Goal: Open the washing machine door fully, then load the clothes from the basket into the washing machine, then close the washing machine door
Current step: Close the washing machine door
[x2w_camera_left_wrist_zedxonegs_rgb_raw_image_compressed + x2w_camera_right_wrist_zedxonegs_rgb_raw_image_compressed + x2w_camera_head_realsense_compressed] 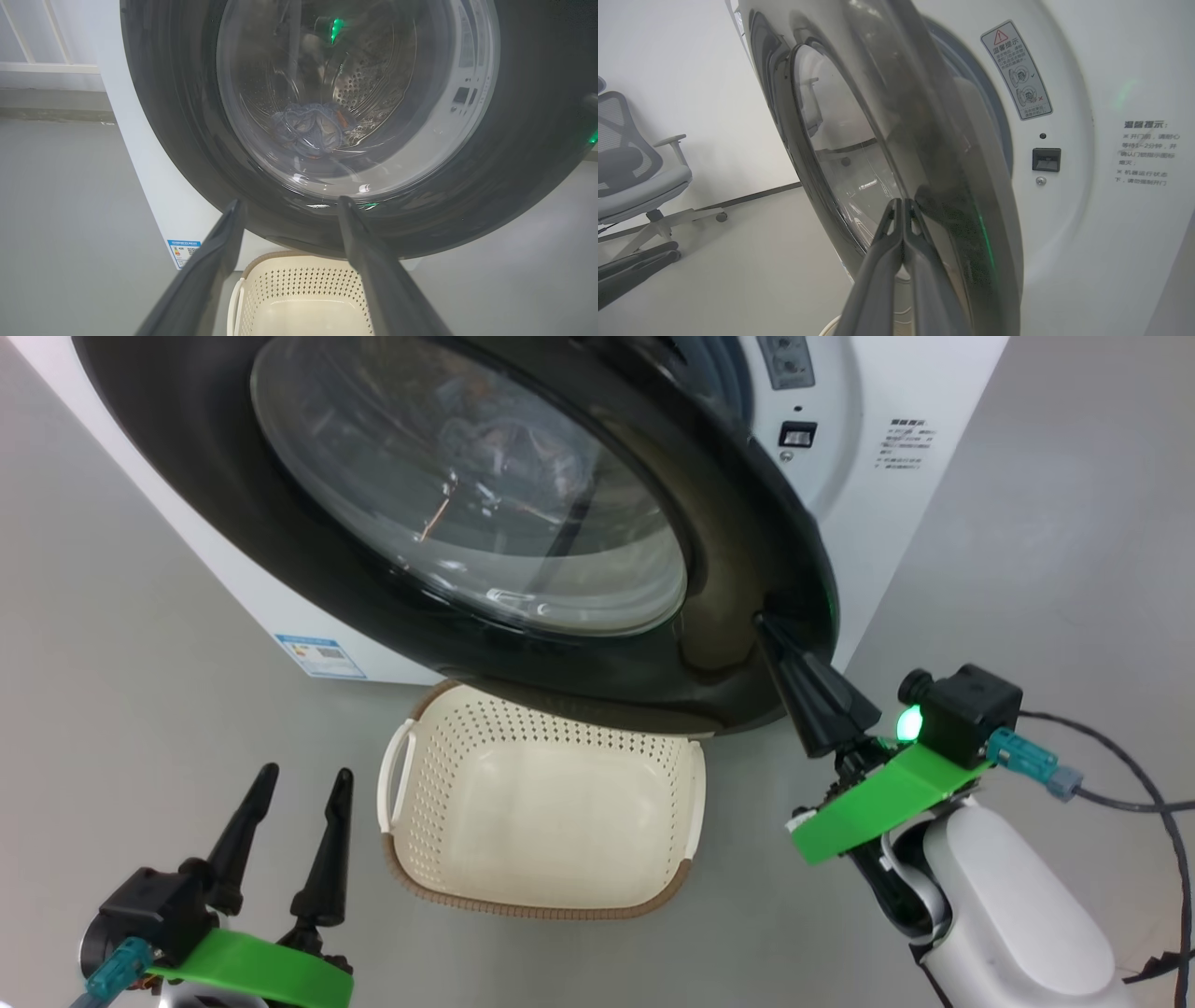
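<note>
Grey floor (140,728), the basket (532,907) empty by the washing machine (878,551), the clothes (310,128) in the drum (373,84) — the right gripper (764,622), pinched shut on nothing, leans on the ajar washing machine door (233,523); its tips could skid off so glossy a surface, leaving it unlatched — the left gripper (308,771) gapes wide, empty

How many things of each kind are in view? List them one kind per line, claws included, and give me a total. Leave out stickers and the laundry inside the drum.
washing machine: 1
washing machine door: 1
basket: 1
claws: 2 (left claw, right claw)
office chair: 1
Total: 6
</note>
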Robot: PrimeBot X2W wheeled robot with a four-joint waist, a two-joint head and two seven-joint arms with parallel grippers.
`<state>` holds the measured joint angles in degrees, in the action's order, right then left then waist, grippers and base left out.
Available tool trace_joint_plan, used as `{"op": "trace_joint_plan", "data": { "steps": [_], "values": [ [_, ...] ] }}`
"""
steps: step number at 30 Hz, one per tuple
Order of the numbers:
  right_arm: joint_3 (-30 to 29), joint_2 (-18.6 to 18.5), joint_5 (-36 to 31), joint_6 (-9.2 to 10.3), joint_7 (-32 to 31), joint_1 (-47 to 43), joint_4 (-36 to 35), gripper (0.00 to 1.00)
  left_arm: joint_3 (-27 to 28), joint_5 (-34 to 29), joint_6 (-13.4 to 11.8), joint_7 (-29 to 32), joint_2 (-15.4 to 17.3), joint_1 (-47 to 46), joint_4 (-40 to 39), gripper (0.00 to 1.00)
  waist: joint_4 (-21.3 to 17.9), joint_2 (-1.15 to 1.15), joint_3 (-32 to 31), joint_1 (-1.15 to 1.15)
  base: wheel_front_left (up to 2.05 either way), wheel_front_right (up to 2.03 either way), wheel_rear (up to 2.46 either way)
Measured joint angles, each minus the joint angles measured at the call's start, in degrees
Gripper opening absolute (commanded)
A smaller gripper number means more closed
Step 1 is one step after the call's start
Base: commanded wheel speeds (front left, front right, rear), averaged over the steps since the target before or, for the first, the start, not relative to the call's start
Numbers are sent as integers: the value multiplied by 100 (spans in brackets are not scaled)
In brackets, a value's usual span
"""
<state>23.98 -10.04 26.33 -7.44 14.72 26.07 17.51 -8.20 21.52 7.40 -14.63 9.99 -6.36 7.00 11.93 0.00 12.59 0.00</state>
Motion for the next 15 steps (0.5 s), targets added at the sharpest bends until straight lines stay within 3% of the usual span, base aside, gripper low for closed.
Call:
{"op": "trace_joint_plan", "data": {
  "steps": [15],
  "values": [
    [-427, -20, -133, 0, 0, 651, 259, 0, -51, 8, 0, 0, -99, -286, -85, 100, 129, 0, 407, 0, 0, 0, 0]
  ]
}}
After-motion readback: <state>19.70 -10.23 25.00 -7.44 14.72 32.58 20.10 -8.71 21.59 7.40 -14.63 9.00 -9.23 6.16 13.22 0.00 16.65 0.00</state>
